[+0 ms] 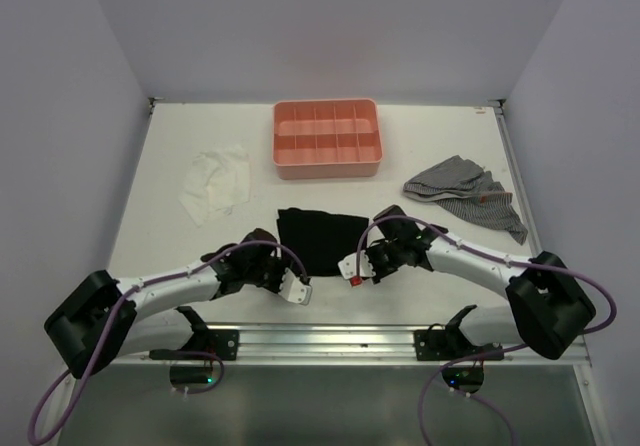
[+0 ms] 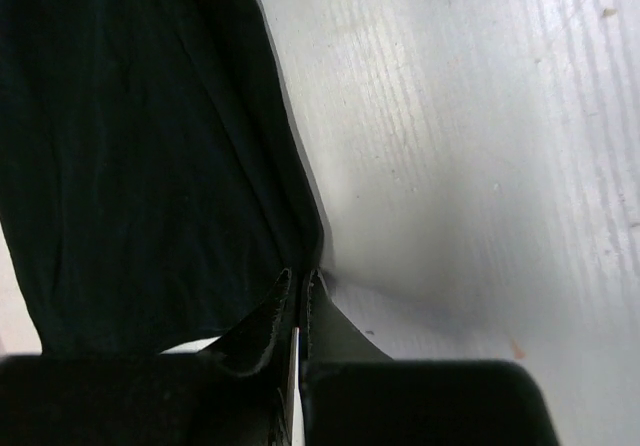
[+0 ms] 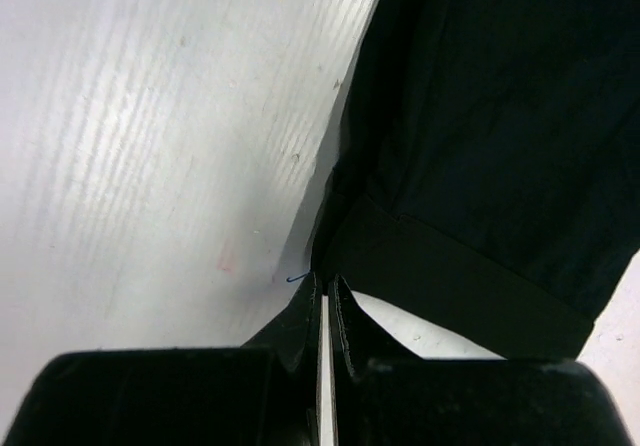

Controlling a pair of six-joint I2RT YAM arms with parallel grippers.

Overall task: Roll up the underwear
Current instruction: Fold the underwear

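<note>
The black underwear (image 1: pixel 318 238) lies flat in the middle of the white table, just in front of the pink tray. My left gripper (image 1: pixel 285 264) is at its near left corner and my right gripper (image 1: pixel 363 252) at its near right corner. In the left wrist view the left gripper (image 2: pixel 302 276) is shut, pinching the edge of the underwear (image 2: pixel 140 146), which is slightly raised there. In the right wrist view the right gripper (image 3: pixel 327 279) is shut on the hemmed corner of the underwear (image 3: pixel 500 116).
The pink divided tray (image 1: pixel 327 171) stands behind the underwear. A thin white cloth (image 1: pixel 215 181) lies at the back left. A grey checked cloth (image 1: pixel 465 191) lies at the right. A metal rail (image 1: pixel 320 341) runs along the near edge.
</note>
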